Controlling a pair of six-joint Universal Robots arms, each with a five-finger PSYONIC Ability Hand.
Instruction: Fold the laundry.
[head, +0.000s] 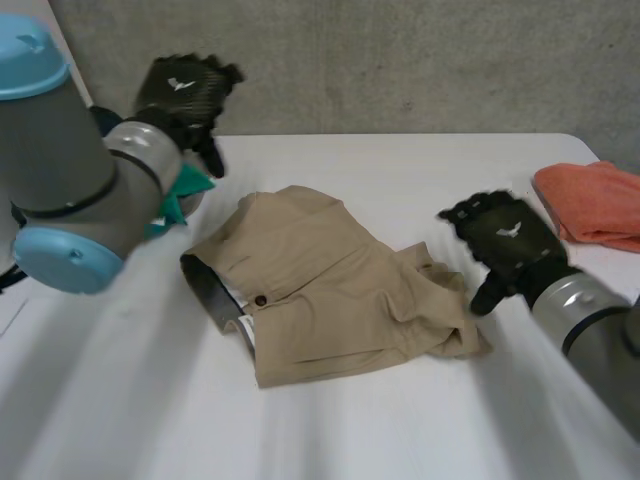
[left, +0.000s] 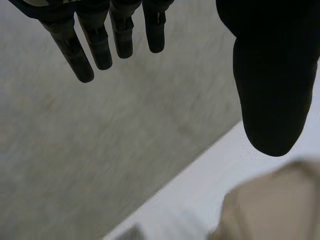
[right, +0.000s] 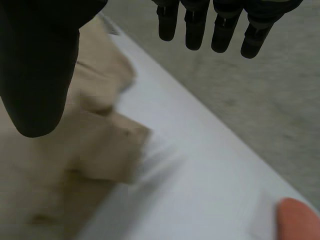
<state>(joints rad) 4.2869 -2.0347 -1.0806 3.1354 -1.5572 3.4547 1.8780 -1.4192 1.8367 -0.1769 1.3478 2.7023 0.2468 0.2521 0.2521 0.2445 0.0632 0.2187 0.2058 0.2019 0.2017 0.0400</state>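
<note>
Tan shorts (head: 320, 280) lie folded over in the middle of the white table (head: 400, 420), waistband and button toward the left. My left hand (head: 185, 92) is raised above the table's far left, off the shorts, its fingers (left: 95, 45) straight and spread from the thumb (left: 270, 100), holding nothing. A corner of the shorts (left: 270, 210) lies below that thumb. My right hand (head: 505, 245) hovers just right of the shorts' leg end, open, fingers (right: 200, 25) straight and empty. The shorts' crumpled hem (right: 95, 140) sits under its thumb (right: 40, 75).
An orange cloth (head: 595, 200) lies bunched at the table's right edge, also seen as the orange cloth (right: 297, 220) beyond my right hand. A teal item (head: 180, 200) shows behind my left forearm. A grey concrete wall (head: 400, 60) stands behind the table.
</note>
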